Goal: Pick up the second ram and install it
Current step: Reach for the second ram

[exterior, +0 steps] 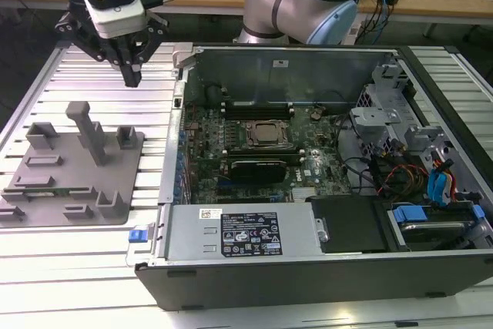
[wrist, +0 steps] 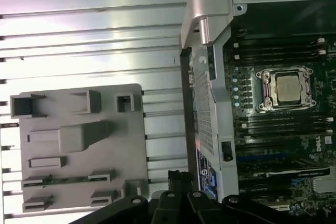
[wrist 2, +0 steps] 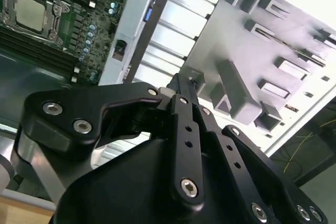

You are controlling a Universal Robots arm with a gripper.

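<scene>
Closest to my wrist cameras is the black linkage of the gripper (wrist 2: 184,83). Its fingers (wrist: 178,182) look drawn together with nothing between them. They hang in the air above the ribbed table (wrist: 94,40). That puts them roughly over the gap between the grey tray (wrist: 134,145) and the side wall of the open computer case (wrist: 205,19), touching neither.

I'm after the second memory stick (wrist: 63,180). It stands on edge in a long slot of the tray, held between small grey blocks. In the exterior view that slot is in the nearer part of the tray, below the fingers and towards the exterior view's left, well apart from them. The stick's long axis runs across the tray, square to the case wall. As I judge it, that is parallel to the memory slots (wrist: 283,124) beside the processor (wrist: 287,87).

From above I get only its top edge, a thin dark strip with a hint of green. I cannot make out a label on it.
</scene>
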